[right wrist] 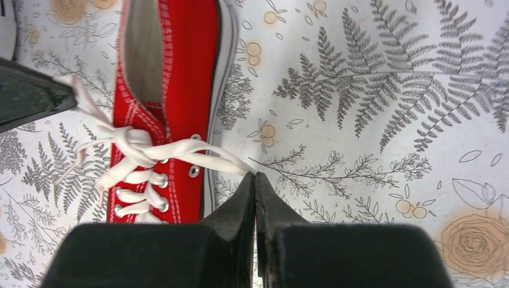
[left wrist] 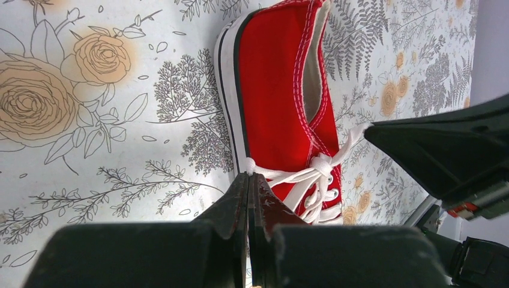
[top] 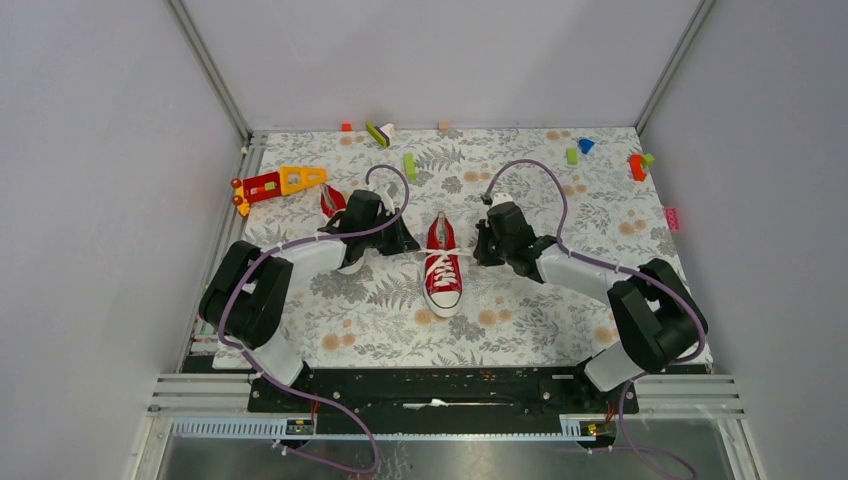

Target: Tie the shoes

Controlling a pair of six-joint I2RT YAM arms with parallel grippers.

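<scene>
1. Shoe sits between both arms, long axis near-far, toe toward bases.
2. Left gripper pinched shut on left lace end; right gripper likewise on right lace end.
3. Lace runs crosswise to shoe; arms equally near.

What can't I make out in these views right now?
Top view: second shoe mostly behind the left arm, its laces hidden.
Both wrist views: middle shoe's toe blocked by the left claw and right claw.
Wrist views: lace ends pinched inside the shut claws.
Top view: knot too small to judge; far blocks too small for detail.
</scene>
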